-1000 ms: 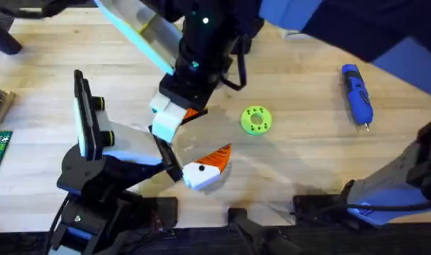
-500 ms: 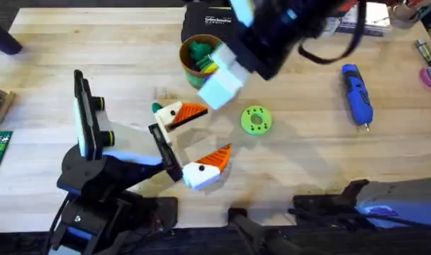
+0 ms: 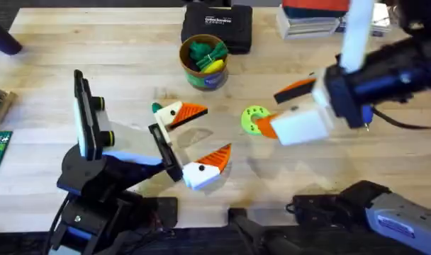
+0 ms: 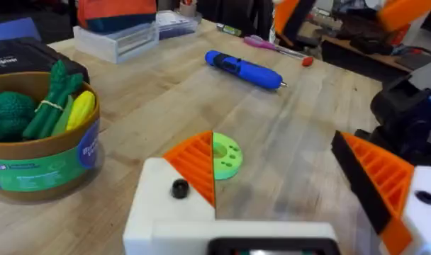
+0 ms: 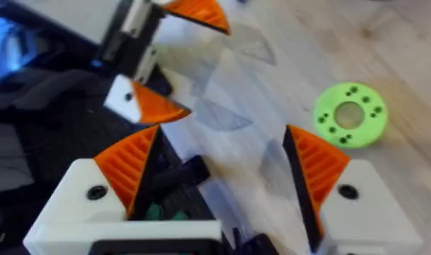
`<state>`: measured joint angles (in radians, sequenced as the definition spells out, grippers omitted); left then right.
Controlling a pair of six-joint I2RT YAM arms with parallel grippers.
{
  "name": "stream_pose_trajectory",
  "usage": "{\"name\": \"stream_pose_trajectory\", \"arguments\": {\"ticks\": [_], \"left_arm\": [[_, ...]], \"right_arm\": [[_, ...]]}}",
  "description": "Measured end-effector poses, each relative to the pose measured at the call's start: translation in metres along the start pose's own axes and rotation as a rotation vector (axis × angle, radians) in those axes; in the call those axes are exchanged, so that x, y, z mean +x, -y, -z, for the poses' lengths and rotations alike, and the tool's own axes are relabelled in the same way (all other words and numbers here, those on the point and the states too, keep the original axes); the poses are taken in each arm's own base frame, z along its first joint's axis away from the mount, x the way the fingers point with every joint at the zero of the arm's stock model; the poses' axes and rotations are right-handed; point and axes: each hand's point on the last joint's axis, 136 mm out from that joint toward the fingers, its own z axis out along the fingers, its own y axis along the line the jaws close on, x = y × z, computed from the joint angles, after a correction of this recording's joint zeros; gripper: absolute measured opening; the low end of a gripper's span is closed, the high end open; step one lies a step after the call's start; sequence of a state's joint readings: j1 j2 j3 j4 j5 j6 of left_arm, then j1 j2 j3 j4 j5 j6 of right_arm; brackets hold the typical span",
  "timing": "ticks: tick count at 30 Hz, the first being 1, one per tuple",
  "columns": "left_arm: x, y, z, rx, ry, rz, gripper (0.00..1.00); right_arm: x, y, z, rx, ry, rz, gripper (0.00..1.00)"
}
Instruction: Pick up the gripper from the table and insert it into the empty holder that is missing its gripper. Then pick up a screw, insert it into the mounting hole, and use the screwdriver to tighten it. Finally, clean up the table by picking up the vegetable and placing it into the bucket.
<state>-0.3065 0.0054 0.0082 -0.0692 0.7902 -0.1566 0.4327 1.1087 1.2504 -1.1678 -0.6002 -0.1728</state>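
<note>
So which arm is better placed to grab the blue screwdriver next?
Right. The screwdriver lies over on the right, close by the open right hand. The left hand sits on the far side of the green ring from it.

The screwdriver [image 4: 245, 69] is showing bright blue with a dark band near one end. The bucket [image 3: 203, 62] is wearing a green label and an orange-brown rim, and dark green and yellow items are showing inside it. The flat ring [image 3: 254, 119] is glowing bright green. The right gripper [image 5: 219, 180] is showing white fingers with orange ribbed pads, and the left gripper [image 3: 191, 142] is showing the same white and orange. The table [image 3: 45, 42] is showing pale wood grain. The case [image 3: 216, 27] is looking black, possibly with white lettering.
</note>
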Motion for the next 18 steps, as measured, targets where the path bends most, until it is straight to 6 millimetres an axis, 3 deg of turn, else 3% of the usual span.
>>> {"name": "stream_pose_trajectory", "arguments": {"ticks": [7, 14, 18], "left_arm": [[0.0, 0.0, 0.0, 0.0, 0.0, 0.0, 0.985], [0.0, 0.0, 0.0, 0.0, 0.0, 0.0, 0.97], [0.0, 0.0, 0.0, 0.0, 0.0, 0.0, 0.367]], "right_arm": [[0.033, -0.026, 0.005, -0.177, -0.019, 0.155, 0.993], [0.029, -0.031, 0.006, -0.212, 0.019, 0.31, 0.993], [0.027, -0.029, 0.003, -0.219, 0.021, 0.332, 0.993]]}}
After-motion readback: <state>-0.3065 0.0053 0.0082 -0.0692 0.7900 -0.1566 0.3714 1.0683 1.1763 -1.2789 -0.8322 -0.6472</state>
